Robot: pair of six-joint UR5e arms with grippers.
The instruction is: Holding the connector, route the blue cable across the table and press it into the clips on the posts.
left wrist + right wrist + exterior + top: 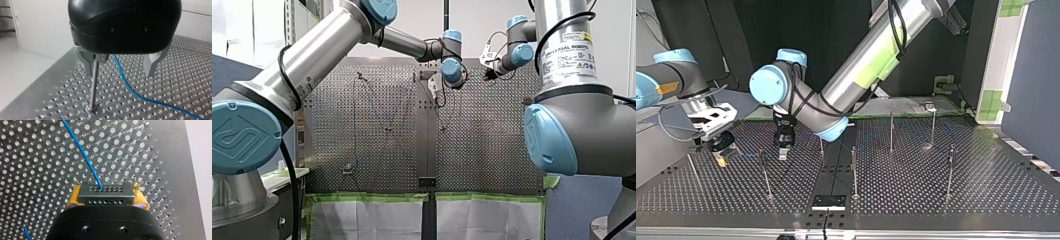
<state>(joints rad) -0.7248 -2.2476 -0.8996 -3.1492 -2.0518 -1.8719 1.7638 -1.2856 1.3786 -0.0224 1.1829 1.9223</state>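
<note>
In the right wrist view my right gripper (107,193) is shut on a grey multi-hole connector (105,198), clamped between its yellow pads (72,201). The blue cable (82,152) leaves the connector's face and runs away over the perforated table. My left gripper (119,72) hangs open just above the table, metal fingers (87,65) wide apart. The blue cable (130,88) passes between them, untouched. A thin metal post (93,85) stands right beside one finger. In the top view my left gripper (782,149) is a short way to the right of my right gripper (719,149).
Several thin posts stand on the perforated table (986,185), among them one (854,172) in the middle, one (891,131) further back and one (950,170) at the top view's right. A black plate (828,201) sits at the near edge.
</note>
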